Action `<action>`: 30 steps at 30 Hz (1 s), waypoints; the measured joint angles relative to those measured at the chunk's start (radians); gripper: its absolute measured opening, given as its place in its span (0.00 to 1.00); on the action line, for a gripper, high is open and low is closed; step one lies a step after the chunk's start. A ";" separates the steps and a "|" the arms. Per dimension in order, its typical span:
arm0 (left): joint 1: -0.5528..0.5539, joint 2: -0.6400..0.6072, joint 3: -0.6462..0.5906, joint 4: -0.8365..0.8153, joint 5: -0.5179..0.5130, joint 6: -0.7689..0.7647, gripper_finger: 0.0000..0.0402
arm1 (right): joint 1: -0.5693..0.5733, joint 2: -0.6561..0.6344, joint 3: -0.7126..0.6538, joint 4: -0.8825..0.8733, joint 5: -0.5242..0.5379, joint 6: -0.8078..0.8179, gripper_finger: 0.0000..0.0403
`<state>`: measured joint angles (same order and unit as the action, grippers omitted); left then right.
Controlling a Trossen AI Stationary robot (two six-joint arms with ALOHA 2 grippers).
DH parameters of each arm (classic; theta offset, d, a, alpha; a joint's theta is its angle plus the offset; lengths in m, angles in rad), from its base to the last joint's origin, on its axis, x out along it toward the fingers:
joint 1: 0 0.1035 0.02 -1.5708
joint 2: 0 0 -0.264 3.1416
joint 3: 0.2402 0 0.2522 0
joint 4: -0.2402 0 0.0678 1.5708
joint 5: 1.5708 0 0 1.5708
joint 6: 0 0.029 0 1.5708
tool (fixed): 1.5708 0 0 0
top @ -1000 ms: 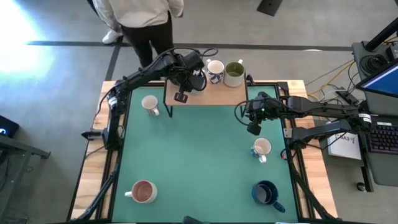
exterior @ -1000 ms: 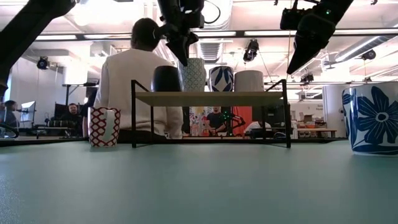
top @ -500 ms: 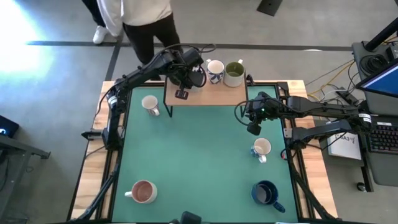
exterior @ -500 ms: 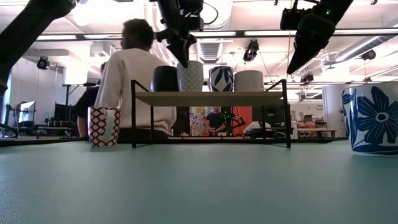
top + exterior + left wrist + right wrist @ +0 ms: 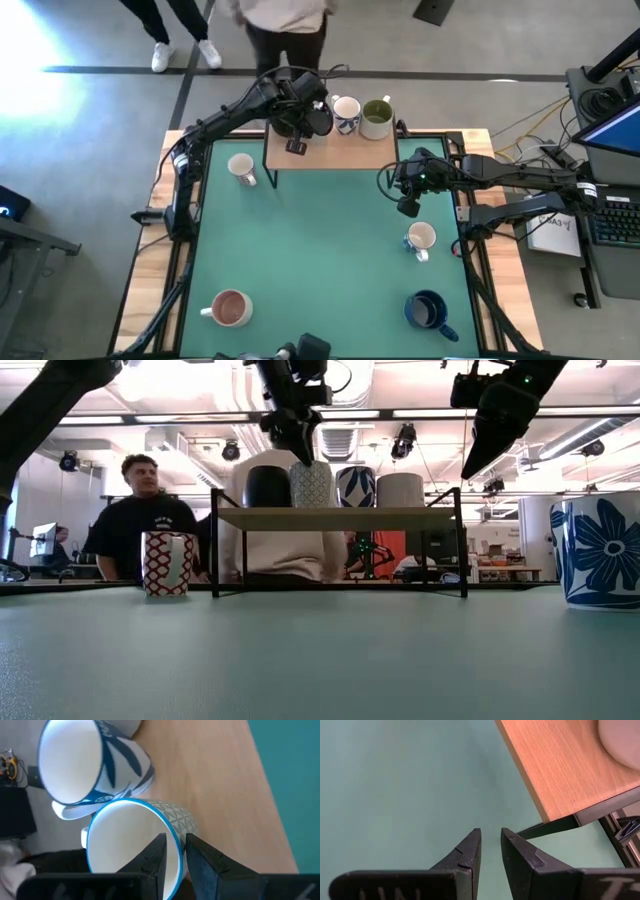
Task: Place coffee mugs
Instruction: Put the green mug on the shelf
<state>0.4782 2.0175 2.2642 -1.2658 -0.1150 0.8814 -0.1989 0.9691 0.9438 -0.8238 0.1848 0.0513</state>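
Left claw (image 5: 172, 851) straddles the rim of a grey-patterned ceramic mug with a blue lip (image 5: 137, 842), standing on the wooden shelf (image 5: 350, 152) at the table's (image 5: 320, 250) far edge; its fingers sit loosely either side of the wall, grip not clearly tight. Just beside it stands a white mug with blue leaf pattern (image 5: 90, 767). Right claw (image 5: 490, 847) hangs over the green table, narrowly parted, holding nothing.
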 joint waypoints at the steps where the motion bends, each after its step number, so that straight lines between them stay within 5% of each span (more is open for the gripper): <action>1: 0.001 0.003 0.001 0.006 0.000 0.000 0.14 | 0.000 0.000 0.000 0.000 0.000 0.000 0.16; 30: 0.027 0.034 0.001 0.054 -0.002 0.030 0.14 | 0.000 0.000 0.000 0.000 0.000 0.000 0.16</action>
<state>0.5056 2.0513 2.2656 -1.2120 -0.1165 0.9118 -0.1987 0.9693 0.9440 -0.8238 0.1848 0.0513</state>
